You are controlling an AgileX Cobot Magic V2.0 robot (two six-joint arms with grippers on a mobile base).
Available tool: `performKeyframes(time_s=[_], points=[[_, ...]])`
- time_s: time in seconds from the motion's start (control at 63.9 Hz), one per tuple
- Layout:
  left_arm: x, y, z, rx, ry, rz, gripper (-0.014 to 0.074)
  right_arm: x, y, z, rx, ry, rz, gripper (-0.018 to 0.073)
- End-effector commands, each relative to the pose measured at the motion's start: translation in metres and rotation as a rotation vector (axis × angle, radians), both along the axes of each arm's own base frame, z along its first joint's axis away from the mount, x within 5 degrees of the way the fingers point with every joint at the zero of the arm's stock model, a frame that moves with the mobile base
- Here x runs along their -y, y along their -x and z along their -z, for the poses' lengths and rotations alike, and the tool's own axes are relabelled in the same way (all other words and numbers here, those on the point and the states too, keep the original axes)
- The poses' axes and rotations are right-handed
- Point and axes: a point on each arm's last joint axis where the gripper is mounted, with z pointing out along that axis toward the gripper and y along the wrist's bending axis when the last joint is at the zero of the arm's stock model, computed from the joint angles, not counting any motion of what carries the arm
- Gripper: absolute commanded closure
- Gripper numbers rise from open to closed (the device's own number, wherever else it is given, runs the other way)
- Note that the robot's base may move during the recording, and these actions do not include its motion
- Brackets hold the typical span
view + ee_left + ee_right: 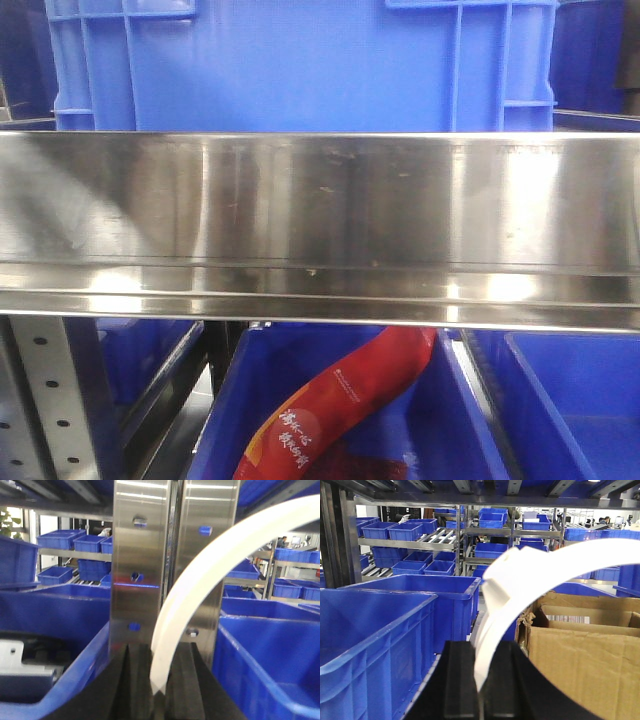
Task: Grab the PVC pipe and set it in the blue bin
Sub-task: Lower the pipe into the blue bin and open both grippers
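Observation:
In the left wrist view my left gripper (161,651) is shut on the end of a white curved PVC pipe (207,557), which arcs up and to the right in front of a steel upright (137,555). A blue bin (270,650) lies just to the right and another (55,620) to the left. In the right wrist view my right gripper (482,648) is shut on a white curved PVC pipe (520,575) that arcs up and right. A large blue bin (370,630) sits close on its left. Neither gripper shows in the front view.
The front view is filled by a steel shelf beam (320,220), with a blue bin (300,60) above it. Below are blue bins (570,400), one holding a red package (340,400). An open cardboard box (580,660) stands right of the right gripper. Racks of blue bins stand behind.

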Motion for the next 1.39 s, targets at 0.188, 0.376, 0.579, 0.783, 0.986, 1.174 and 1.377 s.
performKeyframes(time_s=[0.188, 0.376, 0.579, 0.783, 0.986, 1.174, 1.377], points=[[0.014, 0.004, -0.05, -0.002, -0.052, 0.11, 0.0707, -0.007, 0.001, -0.044, 0.052, 0.034, -0.064, 0.0728], [0.048, -0.028, -0.068, -0.078, -0.125, 0.301, 0.0707, -0.02, -0.03, -0.066, 0.024, 0.027, -0.207, 0.0728], [0.104, -0.07, -0.081, -0.094, -0.216, 0.475, 0.0707, -0.05, -0.08, -0.072, -0.049, 0.019, -0.389, 0.0728], [0.137, -0.119, -0.098, -0.074, -0.197, 0.497, 0.0707, -0.087, -0.127, -0.076, -0.106, 0.022, -0.517, 0.0728], [0.155, -0.173, -0.091, -0.246, -0.118, 0.497, 0.0707, -0.116, -0.17, -0.066, -0.21, 0.028, -0.581, 0.0728], [0.168, -0.199, -0.071, -0.326, -0.123, 0.496, 0.0707, -0.128, -0.196, -0.043, -0.343, 0.036, -0.602, 0.0728], [0.171, -0.204, -0.06, -0.393, -0.14, 0.498, 0.0568, -0.13, -0.198, -0.037, -0.382, 0.038, -0.607, 0.0549]])
